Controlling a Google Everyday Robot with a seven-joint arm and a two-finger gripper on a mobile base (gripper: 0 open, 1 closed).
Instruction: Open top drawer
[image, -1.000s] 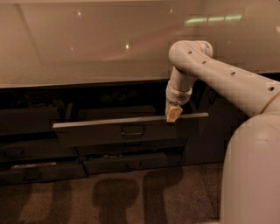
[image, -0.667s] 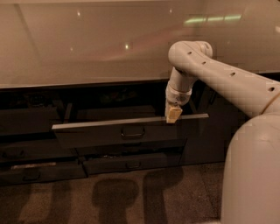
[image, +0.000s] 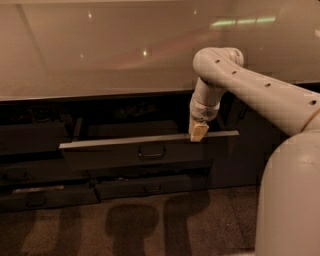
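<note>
Top drawer (image: 115, 155) partly out beneath table (image: 100, 60) front edge. Pincer (image: 198, 134) at drawer's top rim, right of handle (image: 152, 152); clenched or released, cannot tell. Off-centre contact: pull straight away from table edge, slow, avoid skewing drawer.

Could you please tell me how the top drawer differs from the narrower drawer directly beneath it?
The top drawer stands pulled out from the stack; the lower drawer sits back, apparently shut. The top drawer's front is wider and taller than the lower drawer's. The gripper is at the top drawer's upper edge, right of its handle; nothing is at the lower drawer. Both have dark grey fronts with a small centre handle.
</note>
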